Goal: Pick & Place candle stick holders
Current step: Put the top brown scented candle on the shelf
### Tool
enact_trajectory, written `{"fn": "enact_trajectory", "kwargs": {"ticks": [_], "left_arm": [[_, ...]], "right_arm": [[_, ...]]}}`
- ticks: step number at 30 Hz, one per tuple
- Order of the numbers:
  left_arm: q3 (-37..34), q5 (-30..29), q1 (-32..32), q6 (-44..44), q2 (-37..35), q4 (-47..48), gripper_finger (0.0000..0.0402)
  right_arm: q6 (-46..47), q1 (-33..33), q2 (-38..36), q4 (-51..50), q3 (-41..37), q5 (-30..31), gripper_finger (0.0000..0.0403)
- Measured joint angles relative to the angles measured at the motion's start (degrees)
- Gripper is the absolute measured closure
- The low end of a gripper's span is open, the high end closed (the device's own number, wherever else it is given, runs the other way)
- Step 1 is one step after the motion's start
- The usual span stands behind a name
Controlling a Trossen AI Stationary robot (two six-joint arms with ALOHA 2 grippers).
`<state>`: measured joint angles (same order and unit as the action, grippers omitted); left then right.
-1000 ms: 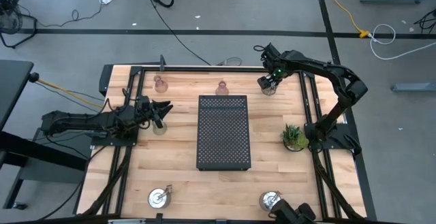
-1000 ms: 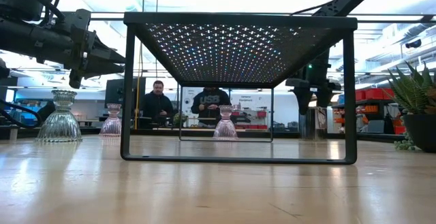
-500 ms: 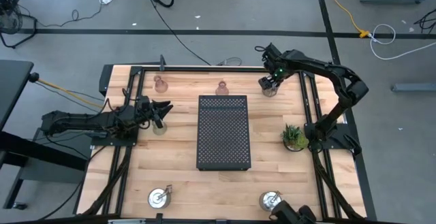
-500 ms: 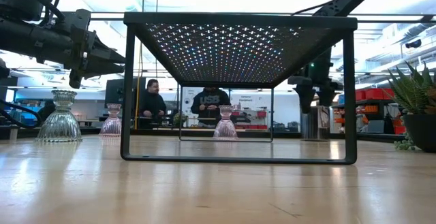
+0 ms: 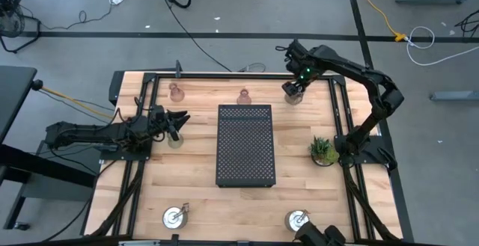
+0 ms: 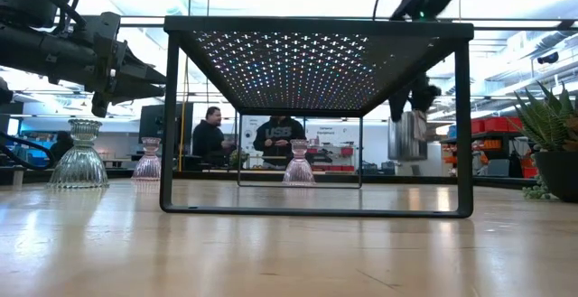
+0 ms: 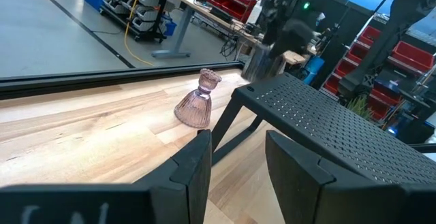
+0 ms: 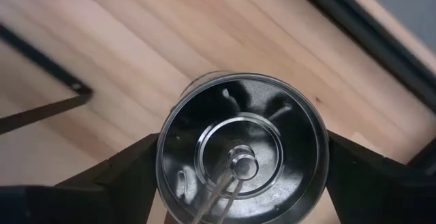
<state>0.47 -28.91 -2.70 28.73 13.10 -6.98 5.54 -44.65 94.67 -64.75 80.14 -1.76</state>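
Silver metal holder (image 8: 242,159) is hanging clear of the counter (image 5: 194,194) at its far right corner, clamped betw. the right gripper (image 5: 293,89) fingers, which I'm keeping fairly wide around its round body. I'm judging this the lift/carry step; next I need to move it over the black tray (image 5: 245,145) w/o tilting. Left gripper (image 5: 182,118) is waiting, fingers partly open, empty, above a glass holder (image 5: 175,140).

The only readable text is "USB", in white letters on the dark top of a person (image 6: 279,140) standing in the room behind the black perforated tray (image 6: 318,53).
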Motion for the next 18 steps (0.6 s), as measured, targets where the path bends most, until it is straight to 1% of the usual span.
{"fn": "enact_trajectory", "kwargs": {"ticks": [2, 10, 14, 18], "left_arm": [[0.0, 0.0, 0.0, 0.0, 0.0, 0.0, 0.0259], [0.0, 0.0, 0.0, 0.0, 0.0, 0.0, 0.0259], [0.0, 0.0, 0.0, 0.1, 0.0, 0.0, 0.0259], [0.0, 0.0, 0.0, 0.2, 0.0, 0.0, 0.0259]], "right_arm": [[-0.3, 1.1, 0.0, -3.0, 3.3, -0.9, 0.007], [-1.8, 7.5, -0.1, -15.0, 19.3, -0.8, 0.007], [-1.7, 11.7, -0.2, -21.6, 27.4, -0.7, 0.007], [-1.4, 16.4, -0.2, -25.8, 34.4, -0.7, 0.007]]}}
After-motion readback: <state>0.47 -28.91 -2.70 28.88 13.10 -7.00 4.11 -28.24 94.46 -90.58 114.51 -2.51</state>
